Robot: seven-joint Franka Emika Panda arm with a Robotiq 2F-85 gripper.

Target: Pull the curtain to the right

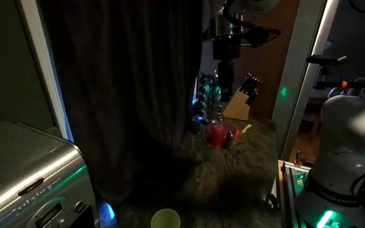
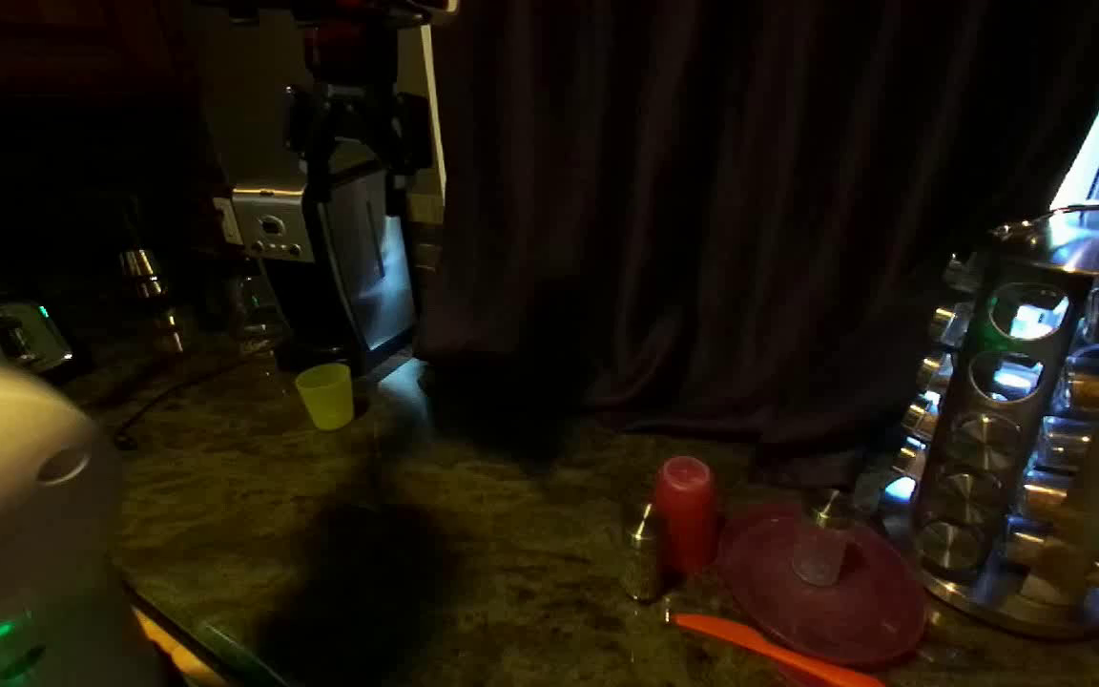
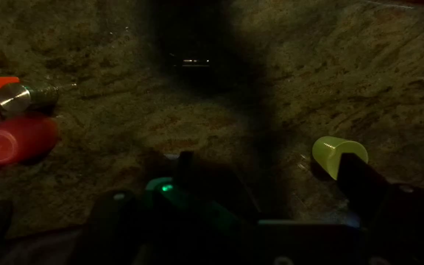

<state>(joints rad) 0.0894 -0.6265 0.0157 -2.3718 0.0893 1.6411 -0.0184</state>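
The dark curtain [image 1: 128, 79] hangs in long vertical folds over the window, its hem reaching the stone counter. It also hangs across the middle and right of an exterior view [image 2: 721, 210]. My gripper [image 2: 356, 196] points down above the counter, with its two fingers apart and nothing seen between them. In that view it appears to the left of the curtain's left edge, in front of the silver appliance. In an exterior view [image 1: 225, 98] it is seen side-on, to the right of the curtain. In the wrist view its fingertips [image 3: 267, 157] are wide apart.
A yellow-green cup [image 2: 325, 399] stands on the counter [image 2: 225, 496] below. A red cup [image 2: 686, 520], a shaker [image 2: 643, 558], a pink plate [image 2: 855, 625] and an orange knife [image 2: 750, 641] are near the spice rack [image 2: 974, 382]. A knife block [image 1: 238, 107] and silver appliance [image 1: 27, 148] stand nearby.
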